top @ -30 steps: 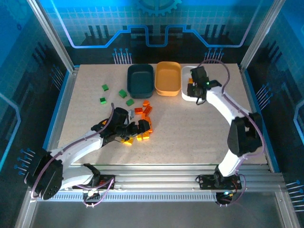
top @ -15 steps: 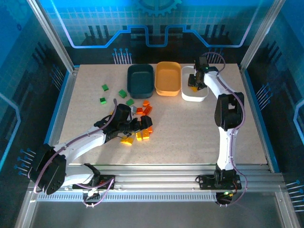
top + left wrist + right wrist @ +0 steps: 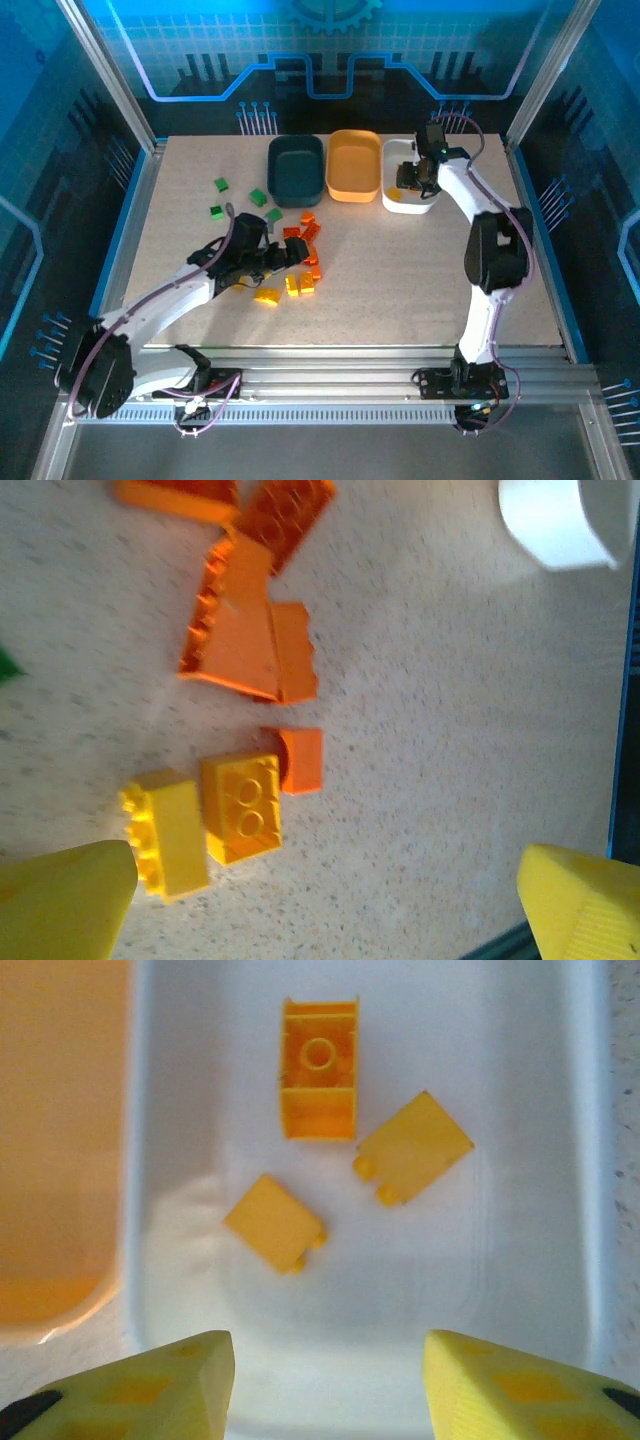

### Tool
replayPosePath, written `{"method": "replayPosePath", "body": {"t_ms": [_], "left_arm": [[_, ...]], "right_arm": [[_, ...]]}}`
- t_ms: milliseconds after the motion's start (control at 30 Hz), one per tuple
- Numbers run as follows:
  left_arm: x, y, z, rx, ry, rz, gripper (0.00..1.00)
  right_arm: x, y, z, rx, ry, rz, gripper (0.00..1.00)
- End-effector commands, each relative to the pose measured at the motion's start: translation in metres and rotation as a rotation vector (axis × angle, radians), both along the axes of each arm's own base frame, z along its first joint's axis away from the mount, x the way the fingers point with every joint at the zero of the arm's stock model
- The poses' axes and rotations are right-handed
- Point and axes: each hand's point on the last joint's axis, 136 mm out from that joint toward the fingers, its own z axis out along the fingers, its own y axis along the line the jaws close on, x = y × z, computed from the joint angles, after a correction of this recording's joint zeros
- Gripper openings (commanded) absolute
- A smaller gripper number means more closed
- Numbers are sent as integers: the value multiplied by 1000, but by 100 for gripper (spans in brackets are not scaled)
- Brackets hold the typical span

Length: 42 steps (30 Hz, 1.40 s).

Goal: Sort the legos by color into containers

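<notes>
The legos lie in groups on the table: green ones at the left, red-orange ones in the middle, yellow ones just in front. My left gripper hovers open over this pile. In the left wrist view two yellow bricks and a small orange brick lie ahead of the left gripper, nothing between its fingers. My right gripper stands open and empty above the white container. Three yellow-orange bricks rest on the white floor ahead of the right gripper.
The dark teal bin and the orange bin stand side by side left of the white one at the table's back. The orange bin's wall is close on the right gripper's left. A white bin corner shows far ahead of the left gripper.
My right gripper has spread its jaws over the white bin while the arm's elbow swung about. The left gripper has crept a little farther back over the brick pile.
</notes>
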Motion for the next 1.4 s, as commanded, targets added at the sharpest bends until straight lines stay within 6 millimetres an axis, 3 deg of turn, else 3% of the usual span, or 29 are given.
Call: {"method": "replayPosePath", "body": {"t_ms": [0, 133, 300, 400, 500, 767, 1000, 1367], "left_arm": [[-2, 43, 0, 53, 27, 138, 99], [-12, 86, -8, 54, 74, 277, 99], [-29, 125, -9, 96, 77, 398, 99], [-35, 134, -12, 85, 79, 434, 99], [-40, 133, -16, 70, 94, 431, 99], [-53, 126, -19, 49, 102, 385, 99], [-55, 127, -13, 51, 63, 371, 99], [-53, 126, -14, 53, 62, 362, 99]], "right_arm": [[-30, 46, 43, 17, -130, 69, 54], [-83, 112, 35, 19, -136, 198, 53], [-162, 216, 4, 57, -85, 401, 53], [-203, 269, -20, 41, -33, 514, 52], [-229, 301, -42, -5, 8, 584, 51], [-242, 320, -84, -61, 80, 597, 50], [-235, 329, -96, -104, 94, 622, 46], [-223, 322, -111, -214, 97, 603, 39]]}}
